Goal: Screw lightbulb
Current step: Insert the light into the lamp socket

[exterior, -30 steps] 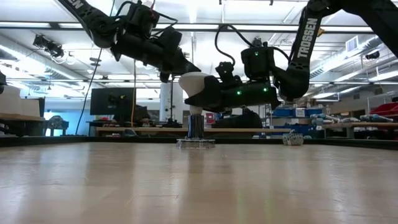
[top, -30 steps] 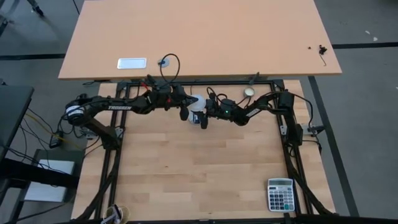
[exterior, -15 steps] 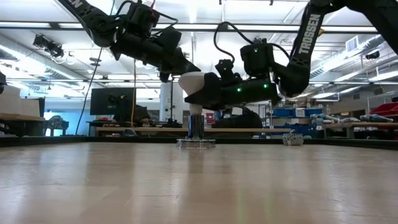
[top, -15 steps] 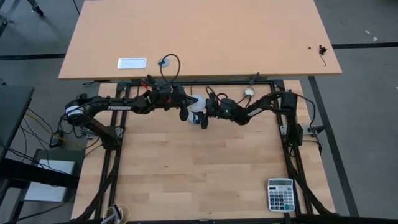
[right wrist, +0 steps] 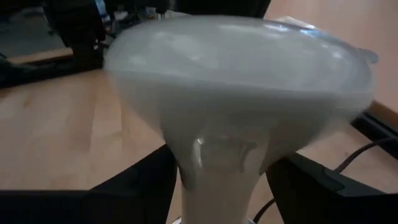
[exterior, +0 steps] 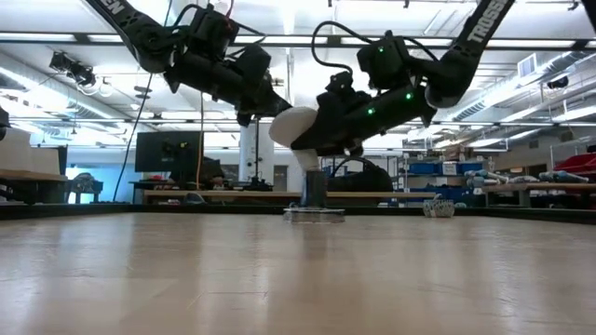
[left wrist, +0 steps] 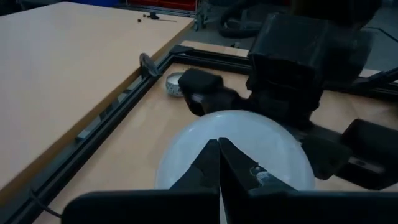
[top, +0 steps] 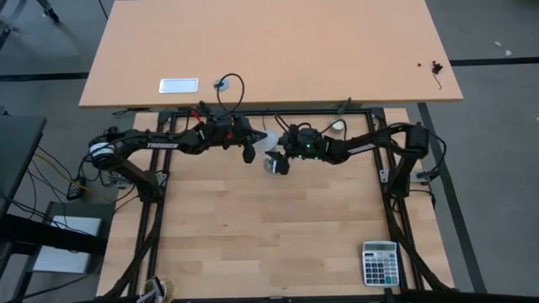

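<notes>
My right gripper (exterior: 321,140) reaches in level, opens around lightbulb (exterior: 296,126) neck; my left gripper (exterior: 253,104) pinched closed beside bulb head.

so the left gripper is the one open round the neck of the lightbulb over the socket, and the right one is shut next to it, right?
Sides swapped. The right wrist view shows the right gripper open around the neck of the lightbulb over the socket; the left wrist view shows the left gripper shut beside the bulb's head.

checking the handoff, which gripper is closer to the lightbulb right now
Right. The right gripper has a finger on either side of the lightbulb's neck. The left gripper sits shut just beside the bulb's head.
</notes>
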Robot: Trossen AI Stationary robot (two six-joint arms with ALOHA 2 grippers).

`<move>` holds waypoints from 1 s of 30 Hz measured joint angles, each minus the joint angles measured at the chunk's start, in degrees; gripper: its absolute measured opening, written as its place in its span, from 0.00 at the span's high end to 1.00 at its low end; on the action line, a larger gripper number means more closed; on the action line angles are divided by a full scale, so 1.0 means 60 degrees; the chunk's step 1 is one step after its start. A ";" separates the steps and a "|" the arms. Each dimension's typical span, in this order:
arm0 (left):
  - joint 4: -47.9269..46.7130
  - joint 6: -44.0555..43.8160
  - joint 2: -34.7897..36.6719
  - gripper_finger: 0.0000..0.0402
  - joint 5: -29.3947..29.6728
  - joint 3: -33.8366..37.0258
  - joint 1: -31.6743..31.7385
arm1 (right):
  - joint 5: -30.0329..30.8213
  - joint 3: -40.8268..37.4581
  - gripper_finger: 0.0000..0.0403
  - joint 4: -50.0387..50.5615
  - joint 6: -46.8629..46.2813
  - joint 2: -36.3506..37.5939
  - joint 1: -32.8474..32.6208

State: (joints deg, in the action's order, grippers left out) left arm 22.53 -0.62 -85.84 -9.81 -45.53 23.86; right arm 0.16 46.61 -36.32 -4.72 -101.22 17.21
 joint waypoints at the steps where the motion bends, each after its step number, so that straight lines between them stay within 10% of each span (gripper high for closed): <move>1: -0.0001 0.0000 -0.0003 1.00 -0.0005 0.0000 -0.0007 | 0.0002 0.0000 0.39 0.0154 0.0062 0.0085 0.0000; 30: 0.0552 0.0021 -0.0003 1.00 -0.0134 -0.0001 -0.0514 | 0.0259 0.0036 0.46 -0.3518 0.0844 -0.1860 -0.0102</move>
State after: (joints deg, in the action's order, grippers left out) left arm 25.84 -0.50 -85.86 -10.61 -45.54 20.78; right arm 1.72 46.83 -57.43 0.34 -112.38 16.60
